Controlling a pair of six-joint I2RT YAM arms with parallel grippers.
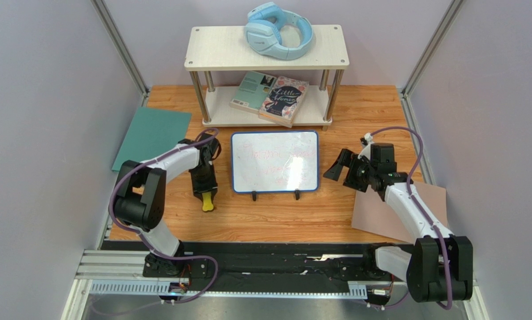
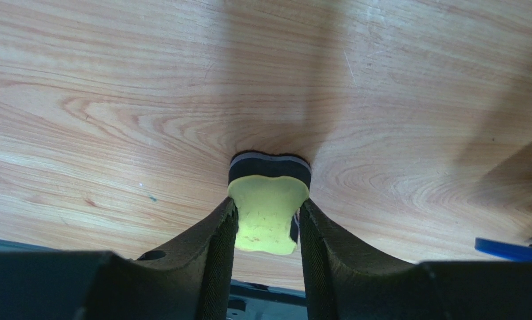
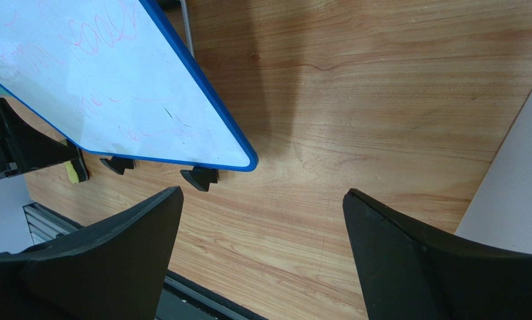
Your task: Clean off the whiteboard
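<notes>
Fingers: left fingers clamp yellow eraser by both sides; right fingers spread wide, empty. Whiteboard stands propped mid-table, pink writing unwiped; eraser just left of it, resting on table. Step: eraser pickup. Next: lift, swing right, press pad face flat on board, sweep.

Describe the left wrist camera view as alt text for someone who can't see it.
The left tool pinches a yellow eraser with a dark base between its two dark fingers, over the wooden table. A sliver of the whiteboard, its blue rim, shows at the right edge.
</notes>
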